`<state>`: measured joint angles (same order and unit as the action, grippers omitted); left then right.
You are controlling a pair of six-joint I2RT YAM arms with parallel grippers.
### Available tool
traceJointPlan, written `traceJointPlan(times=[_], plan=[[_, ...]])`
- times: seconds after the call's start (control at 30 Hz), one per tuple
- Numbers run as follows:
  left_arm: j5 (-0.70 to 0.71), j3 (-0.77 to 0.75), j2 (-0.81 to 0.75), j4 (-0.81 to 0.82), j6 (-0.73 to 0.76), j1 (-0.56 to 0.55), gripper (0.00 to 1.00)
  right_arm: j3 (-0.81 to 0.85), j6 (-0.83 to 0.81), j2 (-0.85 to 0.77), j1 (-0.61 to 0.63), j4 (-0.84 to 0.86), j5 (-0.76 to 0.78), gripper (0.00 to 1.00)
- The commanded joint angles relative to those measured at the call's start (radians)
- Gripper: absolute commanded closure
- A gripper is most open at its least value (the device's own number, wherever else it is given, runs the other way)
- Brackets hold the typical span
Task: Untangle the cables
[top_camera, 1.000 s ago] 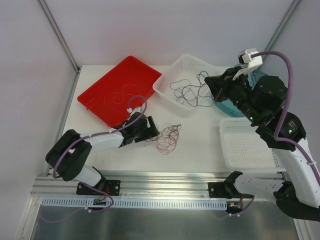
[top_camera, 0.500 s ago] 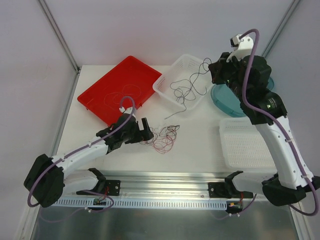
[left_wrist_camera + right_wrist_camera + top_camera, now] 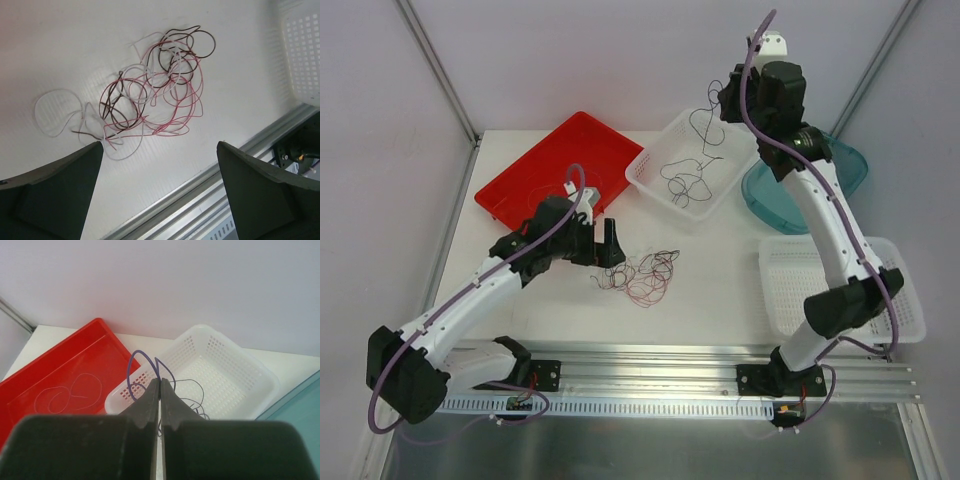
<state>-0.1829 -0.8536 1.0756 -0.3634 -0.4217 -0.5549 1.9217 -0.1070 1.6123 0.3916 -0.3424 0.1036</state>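
Pinching purple cable (image 3: 136, 365) with right gripper (image 3: 160, 382), jaws fully closed, arm stretched high above white basket (image 3: 250, 370) of dark loops (image 3: 690, 185). Hovering with left gripper (image 3: 159, 147) spread wide, touching nothing, arm reaching forward over red, dark and whitish tangle (image 3: 160, 85) on table (image 3: 50, 40).

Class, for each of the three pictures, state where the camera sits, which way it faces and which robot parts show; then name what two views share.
Top external: above and behind the robot, facing down on the table; left arm and right arm show.
Left wrist: facing down at the loose cables; open left claw frames them.
Right wrist: raised, facing the red tray and white basket; shut right claw pinches a purple cable.
Shared: top and right wrist both show tray and basket.
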Motion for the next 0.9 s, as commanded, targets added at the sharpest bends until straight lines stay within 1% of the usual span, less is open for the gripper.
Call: traceJointPlan(times=[0.0, 0.03, 0.13, 0.2, 0.23, 0.3, 0.33, 0.4, 0.43, 0.53, 0.57, 0.63, 0.67, 0.73, 0.77, 0.8, 0.87], plan=[[-0.108, -0.123, 0.052, -0.049, 0.144, 0.009, 0.01, 0.049, 0.003, 0.121, -0.056, 0.081, -0.068, 0.99], [-0.124, -0.169, 0.076, -0.051, 0.152, 0.010, 0.01, 0.054, 0.019, 0.148, -0.068, 0.100, -0.094, 0.99], [-0.170, -0.238, 0.118, -0.062, 0.190, 0.015, 0.01, 0.086, 0.030, 0.273, -0.102, 0.112, -0.136, 0.98], [-0.165, -0.263, 0.133, -0.071, 0.219, 0.015, 0.01, 0.109, 0.032, 0.348, -0.111, 0.092, -0.119, 0.91], [-0.159, -0.269, 0.144, -0.072, 0.228, 0.019, 0.01, 0.109, 0.036, 0.363, -0.114, 0.068, -0.110, 0.74], [-0.120, -0.263, 0.155, -0.071, 0.230, 0.019, 0.01, 0.080, 0.043, 0.374, -0.117, 0.043, -0.111, 0.52], [-0.116, -0.246, 0.165, -0.069, 0.230, 0.024, 0.01, 0.060, 0.047, 0.356, -0.115, 0.027, -0.126, 0.38], [-0.121, -0.236, 0.179, -0.072, 0.222, 0.033, 0.01, -0.008, 0.055, 0.307, -0.105, 0.029, -0.162, 0.33], [-0.109, -0.223, 0.184, -0.069, 0.221, 0.036, 0.01, -0.092, 0.058, 0.246, -0.097, 0.034, -0.169, 0.29], [-0.061, -0.213, 0.198, -0.069, 0.207, 0.038, 0.01, -0.206, 0.087, 0.151, -0.063, 0.016, -0.177, 0.28], [-0.058, -0.210, 0.204, -0.071, 0.199, 0.038, 0.01, -0.278, 0.098, 0.089, -0.044, 0.010, -0.182, 0.28], [-0.055, -0.205, 0.222, -0.071, 0.195, 0.036, 0.01, -0.355, 0.138, 0.023, -0.014, -0.010, -0.185, 0.28], [-0.044, -0.203, 0.231, -0.071, 0.193, 0.038, 0.01, -0.430, 0.144, -0.035, 0.019, -0.017, -0.179, 0.28], [-0.038, -0.200, 0.254, -0.069, 0.182, 0.038, 0.01, -0.493, 0.177, -0.087, 0.056, -0.030, -0.156, 0.28], [-0.038, -0.200, 0.262, -0.071, 0.182, 0.038, 0.01, -0.559, 0.196, -0.113, 0.093, -0.032, -0.150, 0.29], [-0.041, -0.200, 0.268, -0.071, 0.175, 0.038, 0.01, -0.587, 0.214, -0.152, 0.110, -0.029, -0.145, 0.30], [-0.047, -0.200, 0.280, -0.071, 0.158, 0.036, 0.01, -0.638, 0.263, -0.179, 0.157, -0.006, -0.151, 0.34]])
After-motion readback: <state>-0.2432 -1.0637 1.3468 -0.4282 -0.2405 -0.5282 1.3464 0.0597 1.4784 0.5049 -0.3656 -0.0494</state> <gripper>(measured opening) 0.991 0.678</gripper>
